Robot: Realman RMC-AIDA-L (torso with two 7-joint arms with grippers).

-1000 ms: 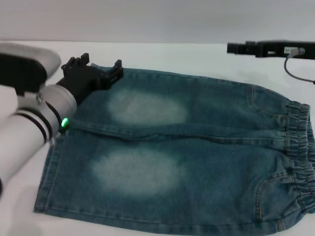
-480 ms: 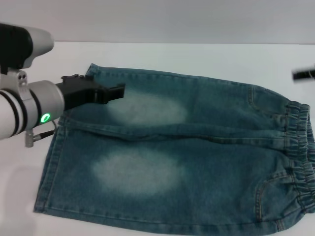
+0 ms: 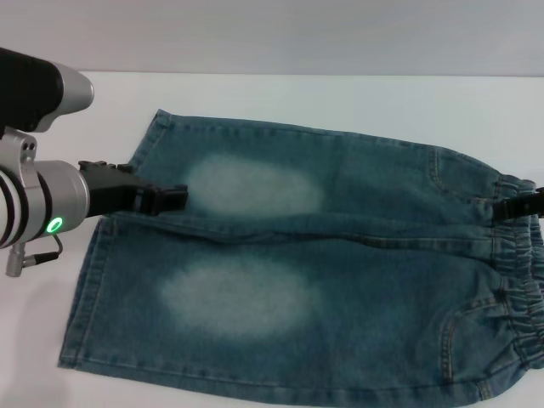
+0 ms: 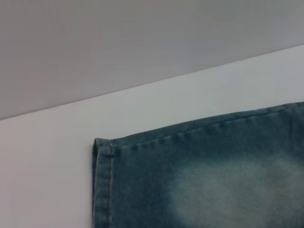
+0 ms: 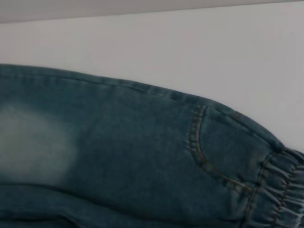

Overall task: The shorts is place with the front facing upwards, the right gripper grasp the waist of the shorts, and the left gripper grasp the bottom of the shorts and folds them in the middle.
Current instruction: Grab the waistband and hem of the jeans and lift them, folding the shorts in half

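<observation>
The blue-green denim shorts (image 3: pixel 340 280) lie flat, front up, on the white table. The gathered waist (image 3: pixel 518 289) is at the right and the bottom hems (image 3: pixel 85 289) are at the left. My left gripper (image 3: pixel 170 198), on its silver arm with a green light, hovers low over the left end near the slit between the legs. My right gripper (image 3: pixel 514 206) shows as a slim black bar at the right edge, over the waist. The left wrist view shows the far hem corner (image 4: pixel 102 156). The right wrist view shows the waist (image 5: pixel 280 190) and an orange-stitched pocket (image 5: pixel 199 142).
The white table (image 3: pixel 340 98) stretches behind the shorts up to a grey wall. A strip of bare table also lies left of the hems (image 3: pixel 42 340). No other objects show.
My left gripper has moved from the far hem corner toward me, to the slit between the legs. My right gripper has come down from the far right to the waist.
</observation>
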